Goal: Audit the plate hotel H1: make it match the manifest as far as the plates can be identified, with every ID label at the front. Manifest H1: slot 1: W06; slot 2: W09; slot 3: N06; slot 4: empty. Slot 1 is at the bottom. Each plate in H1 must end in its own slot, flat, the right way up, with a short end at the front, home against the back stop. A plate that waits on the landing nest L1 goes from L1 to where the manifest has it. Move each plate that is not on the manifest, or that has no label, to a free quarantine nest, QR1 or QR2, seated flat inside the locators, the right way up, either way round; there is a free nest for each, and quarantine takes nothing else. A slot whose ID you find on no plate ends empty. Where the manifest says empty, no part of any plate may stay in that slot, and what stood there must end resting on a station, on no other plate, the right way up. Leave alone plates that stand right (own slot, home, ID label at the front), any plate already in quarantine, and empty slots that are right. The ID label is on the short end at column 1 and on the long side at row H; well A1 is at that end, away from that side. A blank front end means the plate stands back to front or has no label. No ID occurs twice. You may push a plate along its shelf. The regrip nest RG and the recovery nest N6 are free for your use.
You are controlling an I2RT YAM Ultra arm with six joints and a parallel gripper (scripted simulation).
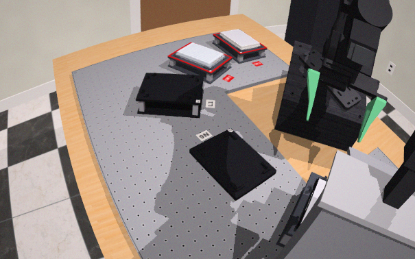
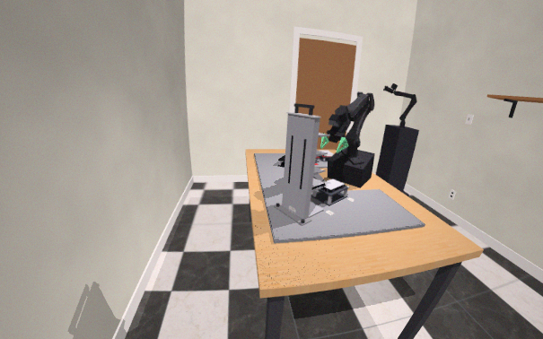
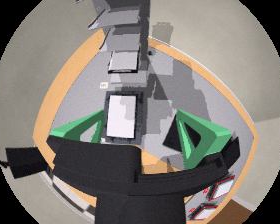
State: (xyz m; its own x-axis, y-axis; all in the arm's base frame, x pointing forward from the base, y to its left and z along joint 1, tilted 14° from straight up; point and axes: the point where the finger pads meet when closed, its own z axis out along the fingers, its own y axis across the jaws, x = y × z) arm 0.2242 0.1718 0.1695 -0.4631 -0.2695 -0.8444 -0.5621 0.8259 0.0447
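On the left of the top view, the black landing nest marked L1 (image 1: 170,90) carries no plate, and the flat black recovery nest marked N6 (image 1: 232,162) lies bare nearer the camera. Further right and back, the two red-edged quarantine nests each hold a white rectangular well plate (image 1: 200,55) (image 1: 240,39), seated flat as far as can be told. Such plates look light, stiff and smooth-walled (probably slippery), so I would judge the safest hold to be square across the two long sides near the middle, kept level.

Right again, the black arm is folded back over its own base block (image 1: 314,113), wrist turned towards the tall grey plate hotel (image 2: 301,167). The claw (image 1: 345,101) hangs in the air with its green fingers (image 1: 312,90) spread as wide as they go, holding nothing. In the wrist view a white plate (image 3: 120,115) rests on a nest before the hotel; its label cannot be read.
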